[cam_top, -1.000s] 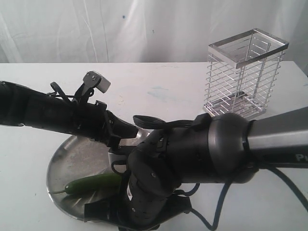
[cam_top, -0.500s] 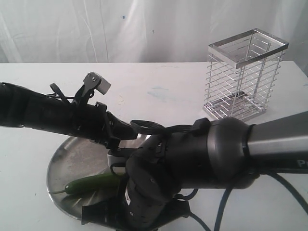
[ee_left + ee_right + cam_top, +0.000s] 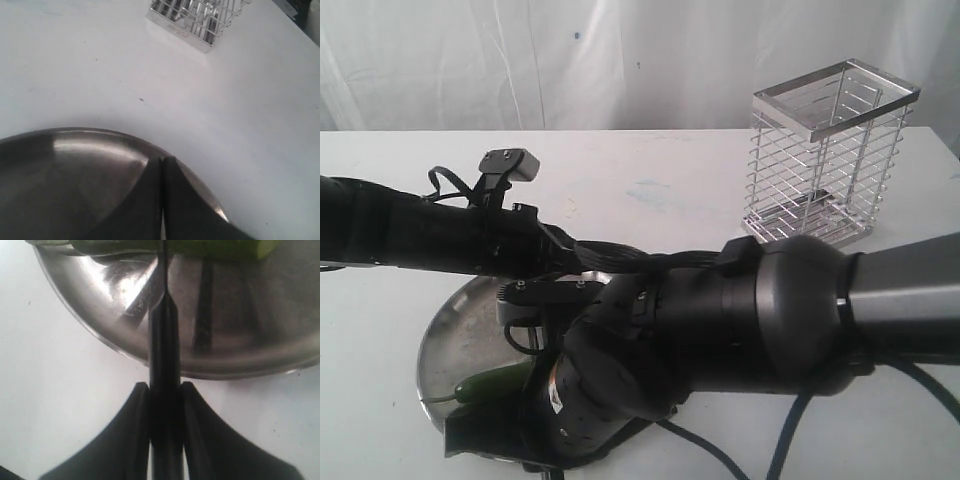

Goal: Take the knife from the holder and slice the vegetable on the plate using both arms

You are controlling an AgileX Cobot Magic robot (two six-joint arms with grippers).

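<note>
Closed fingers (image 3: 142, 205) over the plate (image 3: 75, 165) rim, holder (image 3: 195, 20) well apart

From the left, the left arm (image 3: 410, 235) stretches in nearly level. Its fingertips are lost behind the right arm (image 3: 790, 315), which comes in bulky from the right and bends down at the front. The left gripper (image 3: 161, 162) has its two fingers pressed flat together with nothing between them. The right gripper (image 3: 164, 387) has its fingers squeezed on either side of the knife (image 3: 164, 350) by its black handle.
</note>
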